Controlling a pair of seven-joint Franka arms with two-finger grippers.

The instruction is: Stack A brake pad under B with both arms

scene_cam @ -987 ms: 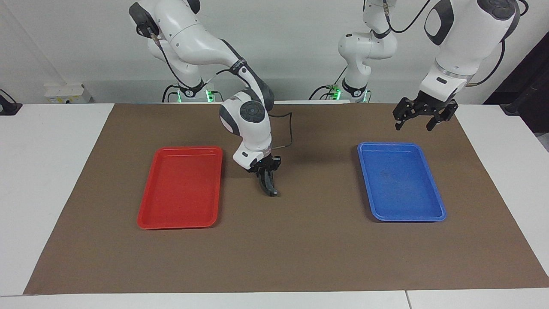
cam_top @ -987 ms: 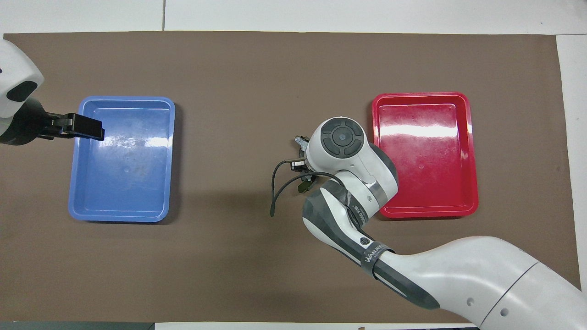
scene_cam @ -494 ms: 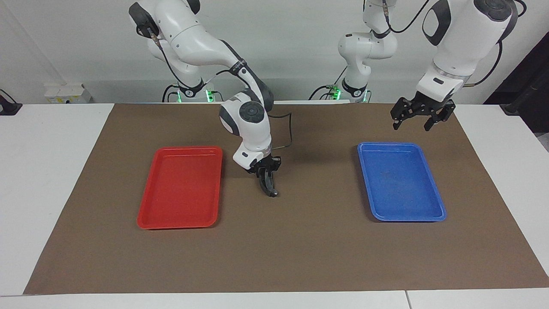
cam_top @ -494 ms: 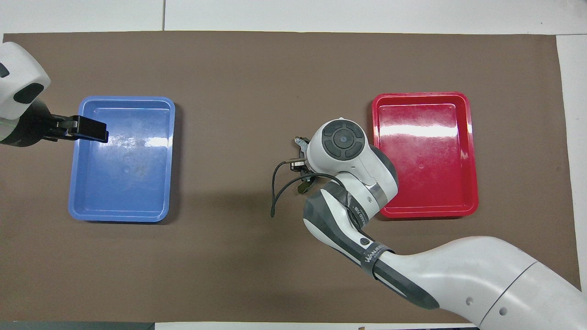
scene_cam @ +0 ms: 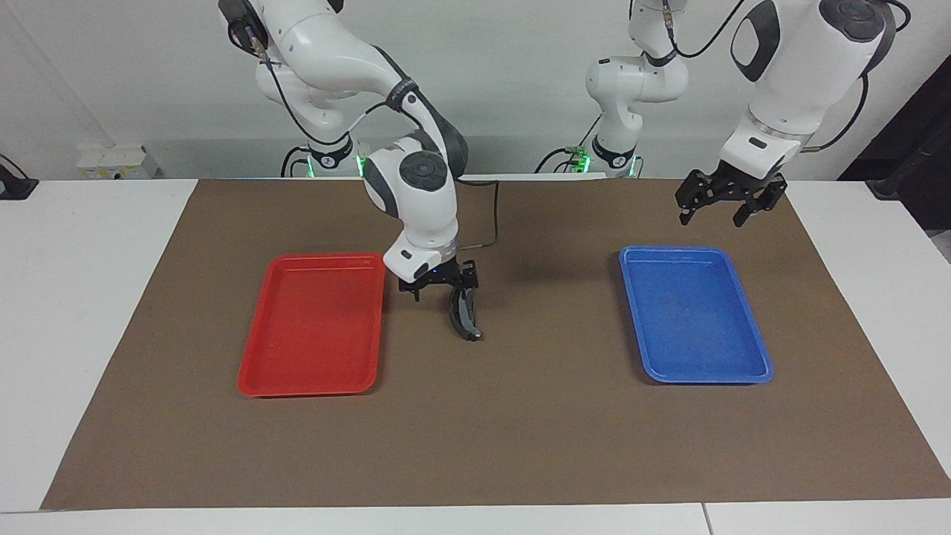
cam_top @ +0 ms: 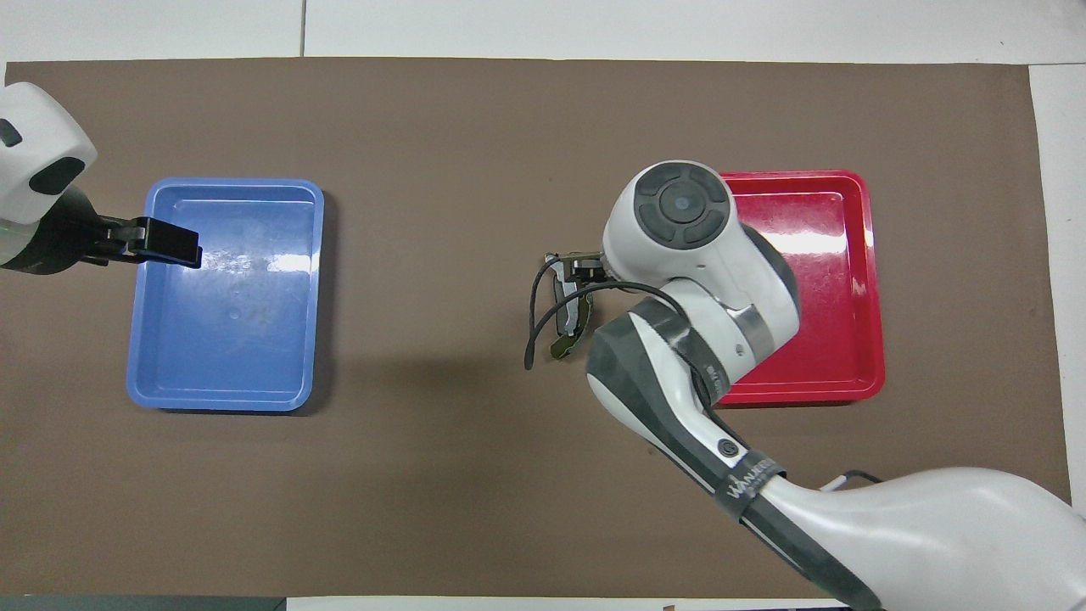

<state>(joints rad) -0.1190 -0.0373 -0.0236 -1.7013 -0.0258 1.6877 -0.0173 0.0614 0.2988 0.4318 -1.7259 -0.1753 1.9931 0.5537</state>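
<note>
— Seen where, the crescent-shaped black brake pad [scene_cam: 463,316] [cam_top: 572,312] with the grey face?

— Flat on the brown mat [scene_cam: 557,431] covering the white tabletop [scene_cam: 89,297], between the red plastic tray [scene_cam: 316,327] [cam_top: 836,280] and the blue plastic tray [scene_cam: 695,316] [cam_top: 229,293]. Much closer to the red one, just beside its long rim, not touching it.

— Pointing which way?

— Long axis from the robots' end toward the open end of the tabletop, roughly parallel to the trays' long sides. Outer curve bulging toward the red tray, tips turned toward the blue one. Cannot tell whether a second pad lies beneath.

— And the right claw [scene_cam: 443,288]?

— Spread apart, holding nothing. Over the mat at the pad's end nearer the robots; cannot tell whether touching. In the overhead view mostly hidden under the wrist.

— The left claw [scene_cam: 712,218] [cam_top: 161,243]?

— Also spread apart and empty, raised by the blue tray's rim at the left arm's end of the tabletop, waiting.
</note>
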